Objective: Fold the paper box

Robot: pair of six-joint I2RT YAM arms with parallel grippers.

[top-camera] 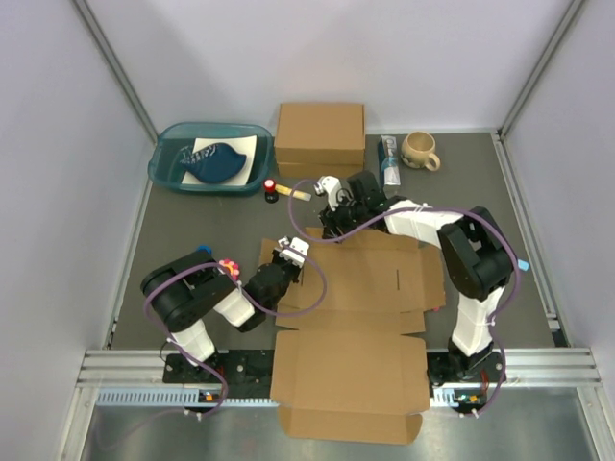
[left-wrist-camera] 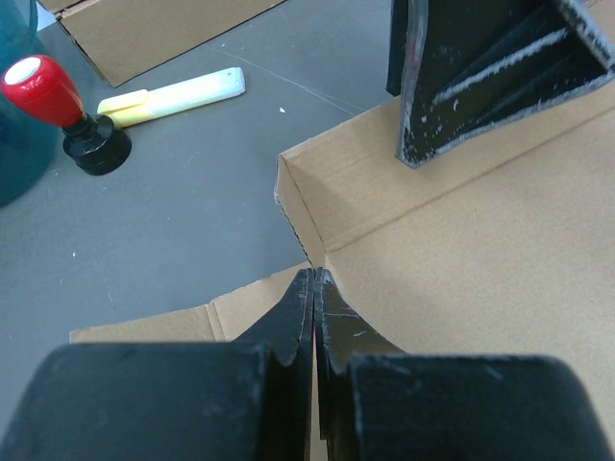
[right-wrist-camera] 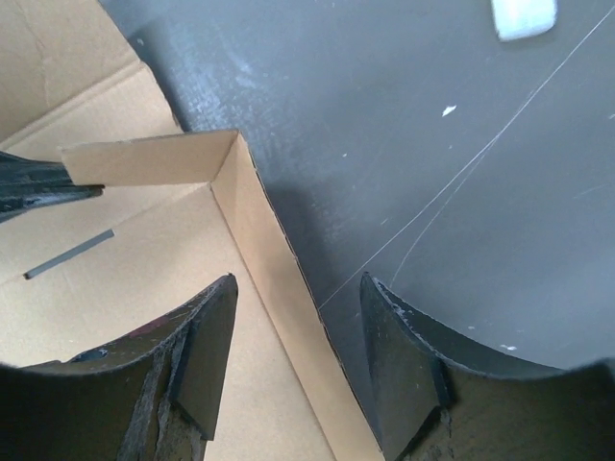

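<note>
The paper box [top-camera: 356,288] lies mostly flat in the middle of the table, its big lid flap hanging over the near edge. Its far wall and that wall's small corner tab stand up and meet at a corner [left-wrist-camera: 288,182]. My left gripper [top-camera: 291,252] is shut at the free end of the small corner tab, jaws pinched together [left-wrist-camera: 315,283]. My right gripper [top-camera: 332,219] is open above the far wall [right-wrist-camera: 269,250]; its tips [right-wrist-camera: 298,280] straddle that wall, one finger inside the box and one outside, apart from it. One right finger [left-wrist-camera: 461,86] shows in the left wrist view.
Along the back stand a teal tub [top-camera: 207,158] with a blue object, a thicker brown cardboard box [top-camera: 320,137], a small packet [top-camera: 388,160] and a beige mug [top-camera: 420,150]. A red-capped black stamp [left-wrist-camera: 58,106] and a yellow-white marker [left-wrist-camera: 173,96] lie just beyond the paper box.
</note>
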